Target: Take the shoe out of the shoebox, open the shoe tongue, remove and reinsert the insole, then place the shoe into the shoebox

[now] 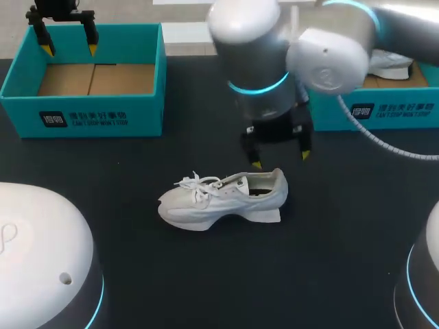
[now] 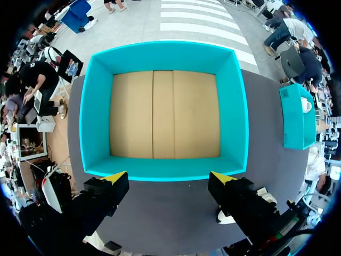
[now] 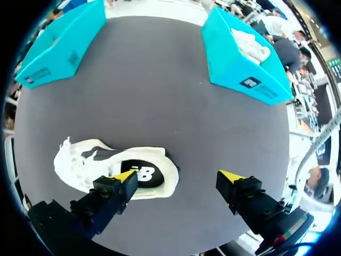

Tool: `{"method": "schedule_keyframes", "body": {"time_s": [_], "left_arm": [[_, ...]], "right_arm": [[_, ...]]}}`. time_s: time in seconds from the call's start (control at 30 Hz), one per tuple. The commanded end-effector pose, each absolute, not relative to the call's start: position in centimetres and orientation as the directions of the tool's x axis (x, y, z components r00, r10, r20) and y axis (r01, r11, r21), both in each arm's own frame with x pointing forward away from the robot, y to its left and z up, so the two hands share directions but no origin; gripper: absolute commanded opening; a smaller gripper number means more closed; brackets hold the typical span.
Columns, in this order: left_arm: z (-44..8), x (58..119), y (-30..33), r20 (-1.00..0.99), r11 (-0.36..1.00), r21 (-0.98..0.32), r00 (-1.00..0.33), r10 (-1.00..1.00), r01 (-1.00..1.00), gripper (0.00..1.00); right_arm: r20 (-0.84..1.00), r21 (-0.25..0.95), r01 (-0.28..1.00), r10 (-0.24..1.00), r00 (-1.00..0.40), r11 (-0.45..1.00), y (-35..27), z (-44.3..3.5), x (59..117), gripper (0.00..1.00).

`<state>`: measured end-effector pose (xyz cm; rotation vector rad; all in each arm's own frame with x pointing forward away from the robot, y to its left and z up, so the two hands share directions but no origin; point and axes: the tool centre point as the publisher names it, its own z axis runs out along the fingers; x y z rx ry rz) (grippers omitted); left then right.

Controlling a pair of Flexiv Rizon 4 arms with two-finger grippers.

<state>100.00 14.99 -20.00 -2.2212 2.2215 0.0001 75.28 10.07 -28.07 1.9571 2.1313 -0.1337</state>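
The shoe (image 1: 223, 199) is set on the bench (image 1: 206, 274) below the open, empty right tool (image 1: 280, 160); the left tool (image 1: 69, 49) is held open and empty over the box (image 1: 82, 113).

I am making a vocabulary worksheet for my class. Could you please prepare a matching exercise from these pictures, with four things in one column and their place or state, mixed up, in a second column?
Column A
1. left pincer
2. right pincer
3. laced white shoe
4. right shoebox

Column B
a. contains a second shoe
b. open, above the empty shoebox
c. on the dark table, between the two boxes
d. open, near the heel of the laced white shoe

Pairs: 1-b, 2-d, 3-c, 4-a
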Motion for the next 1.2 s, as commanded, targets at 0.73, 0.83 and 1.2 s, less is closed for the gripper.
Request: {"method": "schedule_keyframes", "body": {"time_s": [0.73, 0.83, 1.2], "left_arm": [[-20.0, 100.0, 15.0, 0.0, 0.0, 0.0, 0.0, -1.0, -1.0, 1.0], [-20.0, 100.0, 15.0, 0.0, 0.0, 0.0, 0.0, -1.0, -1.0, 1.0], [-20.0, 100.0, 15.0, 0.0, 0.0, 0.0, 0.0, -1.0, -1.0, 1.0]], "right_arm": [[-0.252, -0.017, 0.375, 0.359, -0.899, 0.927, 1.1, -21.0, 74.1, 1.0], [-0.252, -0.017, 0.375, 0.359, -0.899, 0.927, 1.1, -21.0, 74.1, 1.0], [-0.173, 0.225, 0.238, 0.279, -0.944, 0.945, 1.9, -21.0, 73.4, 1.0]]}}
